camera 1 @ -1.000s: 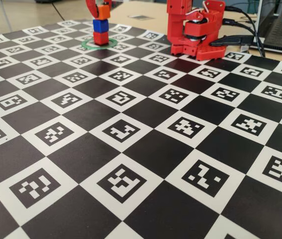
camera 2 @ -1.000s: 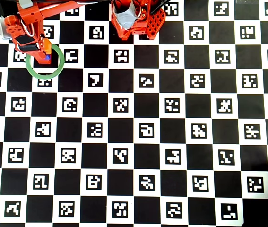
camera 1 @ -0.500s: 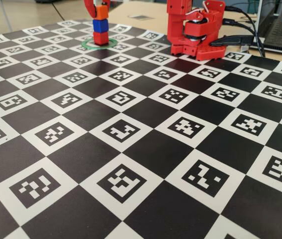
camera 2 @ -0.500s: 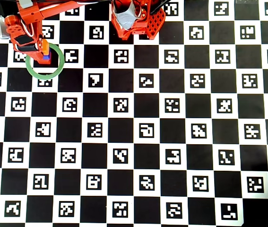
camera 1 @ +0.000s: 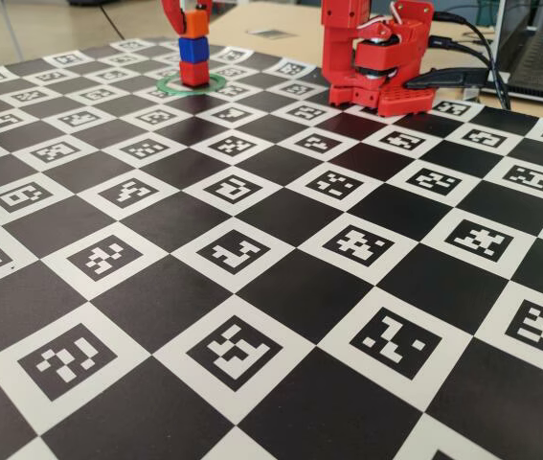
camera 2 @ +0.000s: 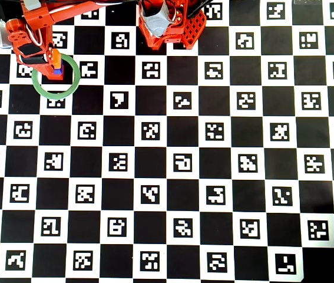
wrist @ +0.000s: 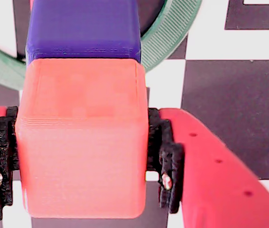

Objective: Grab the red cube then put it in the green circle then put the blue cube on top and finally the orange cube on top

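Red gripper point(wrist: 82, 166) is clamping the orange cube point(wrist: 82, 137), black pads point(wrist: 165, 156) pressing both its sides in the wrist view. Orange cube is sitting on the blue cube point(camera 1: 192, 49), which is sitting on the red cube point(camera 1: 193, 72), all stacked upright inside the green circle point(camera 1: 169, 86) at the checkered board's point(camera 1: 281, 287) far corner in the fixed view.
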### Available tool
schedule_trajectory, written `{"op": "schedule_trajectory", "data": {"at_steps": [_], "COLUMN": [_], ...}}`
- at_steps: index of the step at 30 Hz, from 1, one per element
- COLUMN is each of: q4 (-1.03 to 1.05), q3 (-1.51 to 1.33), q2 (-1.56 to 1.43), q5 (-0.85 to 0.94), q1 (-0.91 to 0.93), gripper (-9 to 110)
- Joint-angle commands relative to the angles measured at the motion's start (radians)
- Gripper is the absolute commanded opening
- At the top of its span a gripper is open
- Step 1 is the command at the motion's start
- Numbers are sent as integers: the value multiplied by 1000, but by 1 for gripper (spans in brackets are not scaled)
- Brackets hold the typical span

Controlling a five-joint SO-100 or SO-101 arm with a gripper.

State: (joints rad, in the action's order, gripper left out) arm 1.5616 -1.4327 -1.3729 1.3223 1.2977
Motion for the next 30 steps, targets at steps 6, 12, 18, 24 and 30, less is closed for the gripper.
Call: {"op": "schedule_trajectory", "data": {"at_steps": [6,12,18,24,30], "q4": [-8,-9,-8,9,86], "q3": [20,21,32,58,130], "q2": [-103,-103,-110,-143,-193], "q5": [11,-3,-12,-2,26], "q1": [-8,-3,3,15,17], "gripper": [22,28,32,34,34]}}
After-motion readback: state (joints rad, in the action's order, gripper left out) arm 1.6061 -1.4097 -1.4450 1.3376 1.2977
